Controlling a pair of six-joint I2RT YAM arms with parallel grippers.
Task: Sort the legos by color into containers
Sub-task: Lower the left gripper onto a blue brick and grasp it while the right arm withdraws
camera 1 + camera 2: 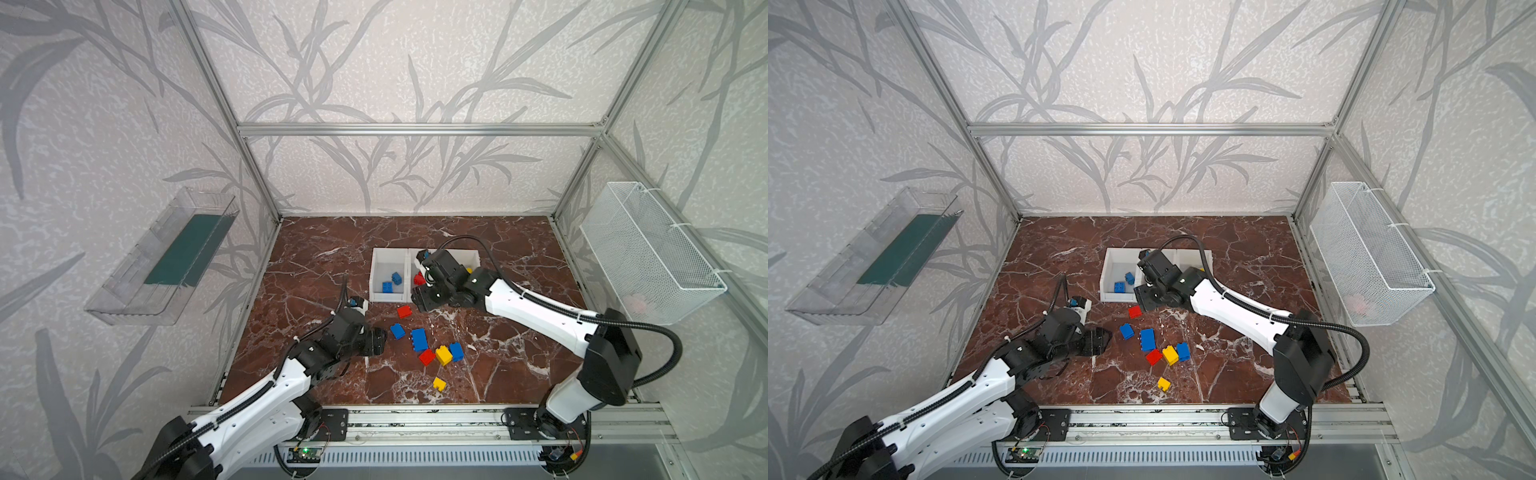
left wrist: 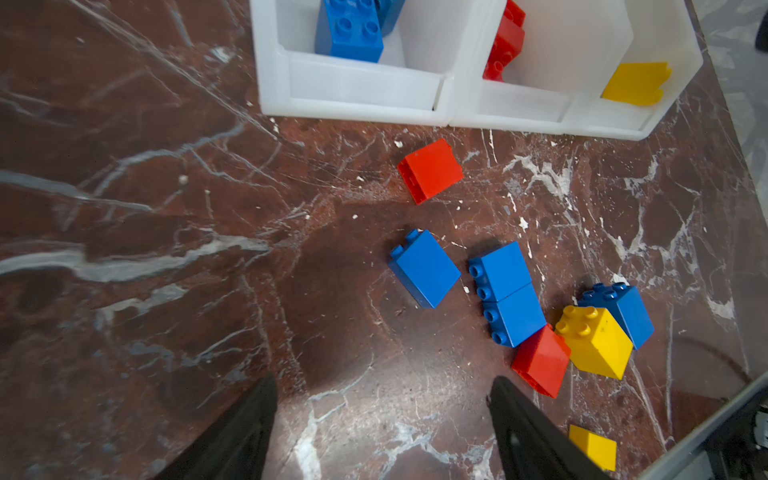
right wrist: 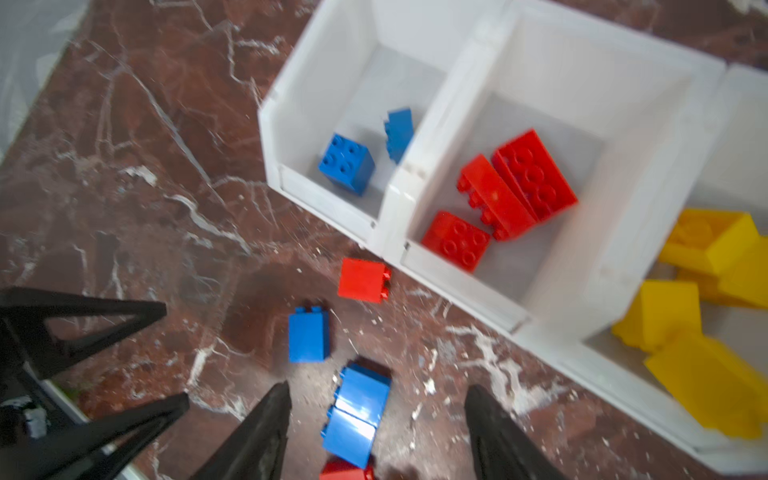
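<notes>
While both arms hover over the veined red-brown marble tabletop (image 1: pixel 316 257), I see the left gripper (image 2: pixel 382 380) with its tapered black fingers spread and nothing between them. The right gripper (image 3: pixel 379 386) is likewise parted and empty, poised near the low fronts of the containers (image 2: pixel 357 104). These are three white, faintly translucent plastic bins joined in a row. One end bin holds two blue bricks (image 3: pixel 347 168), the middle three red bricks (image 3: pixel 515 187), and the other end several yellow bricks (image 3: pixel 706 374).

The legos are glossy and chunky, with round studs. Loose on the marble lie a red square brick (image 2: pixel 430 170) just before the bins, a single blue brick (image 2: pixel 426 274) and a joined blue pair (image 2: pixel 507 293). A red, yellow and blue cluster (image 2: pixel 596 340) sits touching, and a lone yellow brick (image 2: pixel 592 446) lies farthest from the bins.
</notes>
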